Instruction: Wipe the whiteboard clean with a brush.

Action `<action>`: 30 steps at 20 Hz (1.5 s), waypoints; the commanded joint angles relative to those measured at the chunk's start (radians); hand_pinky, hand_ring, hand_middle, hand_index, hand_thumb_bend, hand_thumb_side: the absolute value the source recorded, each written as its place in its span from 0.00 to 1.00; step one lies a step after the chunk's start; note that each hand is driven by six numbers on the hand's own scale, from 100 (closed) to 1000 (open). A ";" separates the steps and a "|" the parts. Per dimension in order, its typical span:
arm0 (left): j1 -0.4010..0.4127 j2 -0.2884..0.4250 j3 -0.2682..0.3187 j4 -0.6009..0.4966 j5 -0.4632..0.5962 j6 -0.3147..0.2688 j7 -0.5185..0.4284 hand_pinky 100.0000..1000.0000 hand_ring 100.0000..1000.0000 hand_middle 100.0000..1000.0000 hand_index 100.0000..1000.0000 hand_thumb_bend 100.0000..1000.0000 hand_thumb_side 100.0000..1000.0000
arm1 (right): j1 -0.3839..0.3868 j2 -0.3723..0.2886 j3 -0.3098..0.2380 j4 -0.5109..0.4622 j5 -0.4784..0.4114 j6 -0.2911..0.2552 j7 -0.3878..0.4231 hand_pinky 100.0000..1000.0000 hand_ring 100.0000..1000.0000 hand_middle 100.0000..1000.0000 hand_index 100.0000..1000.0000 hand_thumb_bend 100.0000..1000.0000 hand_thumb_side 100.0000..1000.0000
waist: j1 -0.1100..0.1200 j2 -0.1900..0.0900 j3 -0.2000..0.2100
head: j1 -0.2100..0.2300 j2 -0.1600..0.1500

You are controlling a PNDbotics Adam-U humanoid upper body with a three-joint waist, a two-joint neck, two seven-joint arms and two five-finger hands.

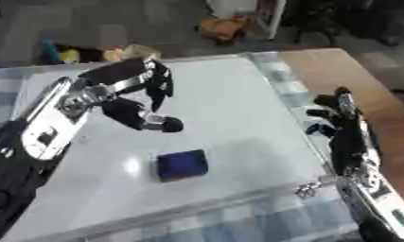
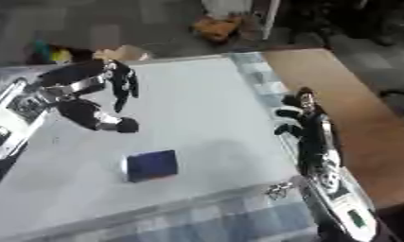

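Note:
A white whiteboard (image 1: 230,108) lies flat on the table and fills most of the view. A dark blue block-shaped brush (image 1: 182,165) rests on its near middle part. My left hand (image 1: 138,90) hovers above the board, up and to the left of the brush, fingers hanging relaxed and thumb spread, holding nothing. My right hand (image 1: 341,127) stands at the board's right edge, fingers up and relaxed, apart from the brush.
A blue-and-white checked cloth (image 1: 263,222) shows under the board at the near and right sides. Bare wooden tabletop (image 1: 346,71) lies to the right. Beyond the far edge the floor holds cluttered objects (image 1: 225,26). A small metal clip (image 1: 307,189) sits at the board's near right corner.

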 commanded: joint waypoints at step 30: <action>-0.027 -0.125 -0.014 0.157 -0.296 -0.158 0.030 0.45 0.46 0.47 0.10 0.86 0.75 | -0.022 -0.005 0.011 -0.009 -0.007 0.006 0.027 0.27 0.55 0.60 0.60 0.00 0.73 | -0.003 -0.002 -0.031 | 0.008 0.012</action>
